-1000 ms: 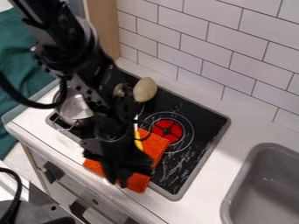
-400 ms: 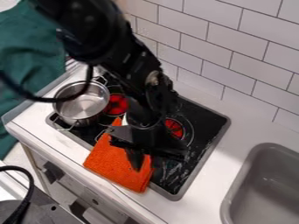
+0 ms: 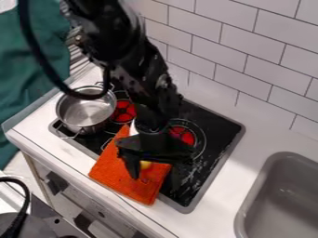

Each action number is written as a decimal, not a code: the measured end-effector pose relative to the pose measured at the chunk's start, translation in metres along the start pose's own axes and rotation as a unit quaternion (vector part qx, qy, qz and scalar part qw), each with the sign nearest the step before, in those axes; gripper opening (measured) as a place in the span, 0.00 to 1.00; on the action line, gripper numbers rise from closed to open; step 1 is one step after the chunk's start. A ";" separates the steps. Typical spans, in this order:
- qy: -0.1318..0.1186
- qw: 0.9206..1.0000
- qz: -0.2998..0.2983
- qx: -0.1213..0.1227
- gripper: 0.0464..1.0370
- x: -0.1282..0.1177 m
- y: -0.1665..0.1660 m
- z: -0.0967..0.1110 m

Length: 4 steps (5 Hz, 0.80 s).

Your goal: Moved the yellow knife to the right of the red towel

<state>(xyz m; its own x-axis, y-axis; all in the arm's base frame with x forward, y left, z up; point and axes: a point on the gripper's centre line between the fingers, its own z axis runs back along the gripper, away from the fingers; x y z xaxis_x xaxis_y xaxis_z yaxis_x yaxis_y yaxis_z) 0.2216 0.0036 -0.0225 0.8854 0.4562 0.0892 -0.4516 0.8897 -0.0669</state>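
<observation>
Yellow knife [image 3: 145, 165] lies on the towel, beneath an unclosed gripper [image 3: 155, 174]

Nearest the camera, the red towel [image 3: 127, 181] slants over the front edge of the stove [image 3: 218, 135]. A short yellow piece of the knife shows on its upper part, close beside the jaw on the view's left and under the gripper's body. The jaws look spread apart, with nothing clearly in their hold; how wide the far one stands is hard to read against the black stovetop. The knife's long axis cannot be told, as most of it is hidden. Only one arm is here to do the work. The next move likely calls for lining the jaws up across the knife; a grasp off to one side could pinch the towel too.

Compared with the last earlier frame, the gripper has shifted slightly to the view's left, and the yellow piece has come into sight. Farther back, the metal pot [image 3: 84, 111] stays put.
</observation>
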 end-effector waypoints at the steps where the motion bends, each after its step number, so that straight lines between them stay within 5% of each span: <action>1: 0.001 1.000 0.013 0.009 0.97 0.005 0.011 0.002; 4: -0.010 1.000 0.019 0.007 0.97 0.024 0.019 -0.004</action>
<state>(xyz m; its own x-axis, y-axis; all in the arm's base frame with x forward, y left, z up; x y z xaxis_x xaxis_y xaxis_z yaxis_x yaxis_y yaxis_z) 0.2347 0.0309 -0.0259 0.8656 0.4893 0.1061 -0.4860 0.8721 -0.0573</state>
